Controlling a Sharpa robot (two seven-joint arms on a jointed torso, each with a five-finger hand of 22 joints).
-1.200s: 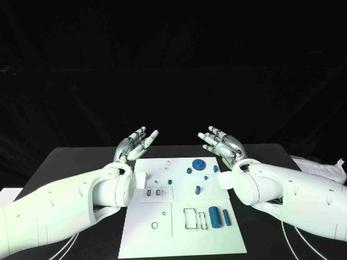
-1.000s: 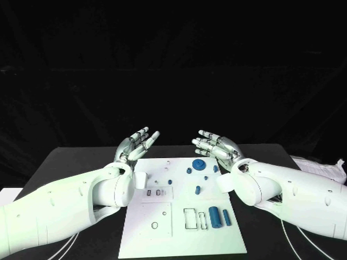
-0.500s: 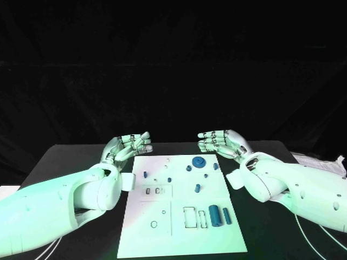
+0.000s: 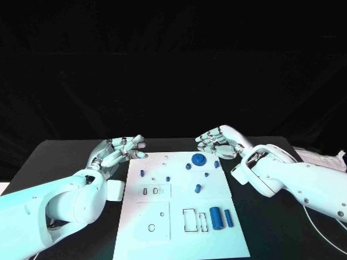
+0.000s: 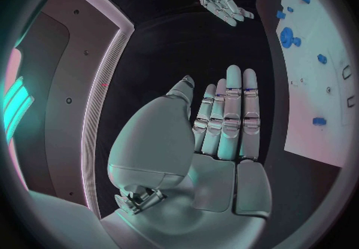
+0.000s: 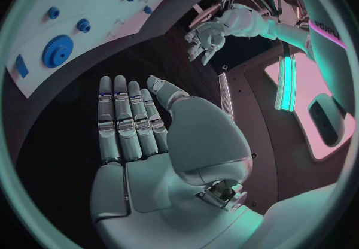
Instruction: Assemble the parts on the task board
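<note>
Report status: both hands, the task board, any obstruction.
Left hand open, holding nothing, at the board's far left corner. Right hand open, holding nothing, beyond the far edge. Task board untouched, blue parts lying on it. Nothing in the way.

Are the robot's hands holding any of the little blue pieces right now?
No. The left hand and the right hand hold nothing; the wrist views show bare palms. The blue parts lie on the task board.
</note>
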